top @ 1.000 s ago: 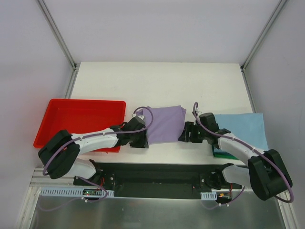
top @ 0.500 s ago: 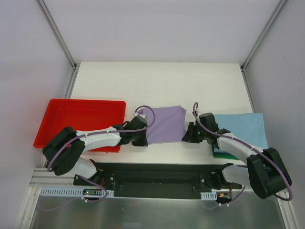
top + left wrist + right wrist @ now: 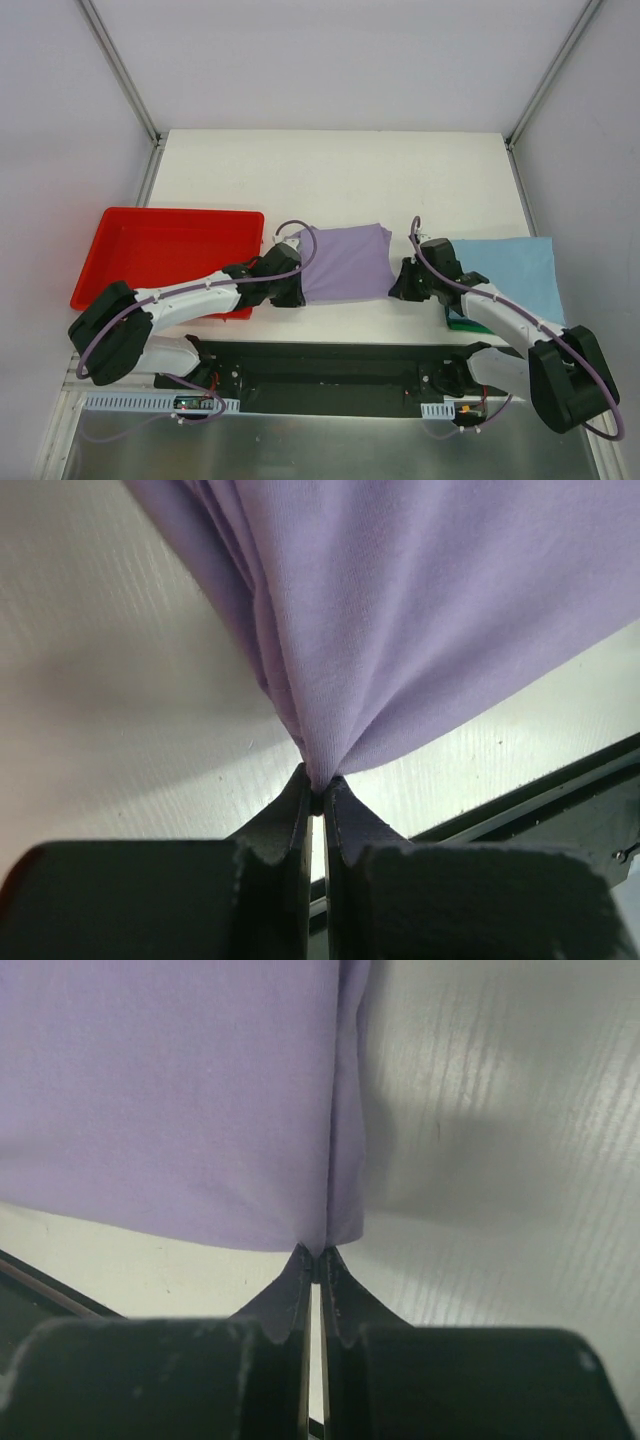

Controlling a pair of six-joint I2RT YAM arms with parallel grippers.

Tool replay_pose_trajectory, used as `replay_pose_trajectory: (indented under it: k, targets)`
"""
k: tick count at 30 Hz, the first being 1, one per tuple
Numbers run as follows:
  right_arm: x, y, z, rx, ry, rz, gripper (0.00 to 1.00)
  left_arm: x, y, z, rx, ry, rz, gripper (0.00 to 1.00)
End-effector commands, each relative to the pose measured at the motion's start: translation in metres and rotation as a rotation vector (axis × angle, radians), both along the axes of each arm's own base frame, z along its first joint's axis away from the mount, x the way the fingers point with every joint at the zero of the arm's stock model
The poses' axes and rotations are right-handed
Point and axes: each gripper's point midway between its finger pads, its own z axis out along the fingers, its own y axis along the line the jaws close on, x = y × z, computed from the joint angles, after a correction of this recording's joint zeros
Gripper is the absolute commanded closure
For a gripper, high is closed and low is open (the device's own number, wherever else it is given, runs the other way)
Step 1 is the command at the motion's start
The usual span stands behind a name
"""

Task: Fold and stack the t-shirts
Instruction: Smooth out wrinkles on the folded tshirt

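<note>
Looking overhead, you see the red tray (image 3: 170, 250) beside the lavender shirt (image 3: 345, 262); both overhead and wrist views show left gripper (image 3: 315, 800) and right gripper (image 3: 315, 1255) pinching its corners.

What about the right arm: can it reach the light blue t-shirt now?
Probably not yet: the right gripper is shut on a corner of the lavender t-shirt. The light blue t-shirt lies beside that arm, so after letting go the way looks free.

Shirts, three: one lavender shirt (image 3: 345, 262), one light blue shirt (image 3: 510, 270), one dark green shirt (image 3: 460, 322), only a sliver showing. Red tray (image 3: 150, 250): one. Grippers, two: left gripper (image 3: 292, 290), right gripper (image 3: 403, 282). Table (image 3: 330, 180): one.
</note>
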Motion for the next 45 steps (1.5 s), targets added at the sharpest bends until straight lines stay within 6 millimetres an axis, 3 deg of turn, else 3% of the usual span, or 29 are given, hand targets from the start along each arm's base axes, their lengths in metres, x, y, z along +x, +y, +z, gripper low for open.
replay_pose_trajectory:
  k: [1, 5, 12, 16, 22, 27, 28, 30, 34, 38, 39, 41, 44, 45]
  targets:
    - [0.002, -0.018, 0.009, -0.093, -0.035, -0.028, 1.00, -0.012, 0.022, -0.001, 0.087, 0.003, -0.030, 1.00]
    - [-0.004, -0.023, 0.005, -0.121, -0.009, -0.027, 1.00, -0.019, 0.028, -0.003, 0.106, 0.027, -0.035, 1.00]
    - [-0.021, -0.042, -0.024, -0.212, 0.079, -0.063, 1.00, -0.042, 0.038, -0.028, 0.146, 0.134, -0.073, 1.00]
    - [-0.017, -0.048, -0.016, -0.238, 0.057, -0.077, 1.00, -0.044, 0.035, -0.025, 0.136, 0.127, -0.126, 1.00]
    - [-0.011, -0.033, 0.012, -0.157, -0.008, -0.033, 1.00, -0.041, 0.017, -0.004, 0.064, 0.100, -0.179, 1.00]
    - [-0.027, -0.033, -0.002, -0.147, 0.068, -0.032, 1.00, -0.049, 0.025, -0.019, 0.098, 0.159, -0.141, 1.00]
    - [-0.031, -0.033, -0.008, -0.146, 0.088, -0.031, 1.00, -0.051, 0.026, -0.021, 0.097, 0.172, -0.133, 0.98]
    - [-0.037, -0.035, -0.019, -0.148, 0.118, -0.047, 0.97, -0.052, 0.029, -0.025, 0.109, 0.182, -0.114, 0.85]
    - [-0.027, -0.034, -0.011, -0.148, 0.087, -0.067, 0.76, -0.047, 0.020, -0.013, 0.075, 0.158, -0.126, 0.78]
    - [-0.005, -0.024, 0.032, -0.087, -0.051, -0.056, 0.18, -0.037, -0.003, 0.022, -0.026, 0.093, -0.187, 0.42]
    - [0.002, -0.022, 0.046, -0.077, -0.091, -0.055, 0.11, -0.034, -0.009, 0.034, -0.056, 0.070, -0.198, 0.35]
    - [0.013, -0.021, 0.072, -0.060, -0.175, -0.062, 0.01, -0.025, -0.020, 0.057, -0.103, 0.019, -0.205, 0.27]
    - [0.030, -0.022, 0.101, -0.040, -0.268, -0.115, 0.04, 0.000, -0.029, 0.087, -0.122, -0.080, -0.163, 0.11]
    - [0.035, -0.020, 0.105, -0.029, -0.283, -0.128, 0.04, 0.010, -0.033, 0.096, -0.124, -0.111, -0.145, 0.01]
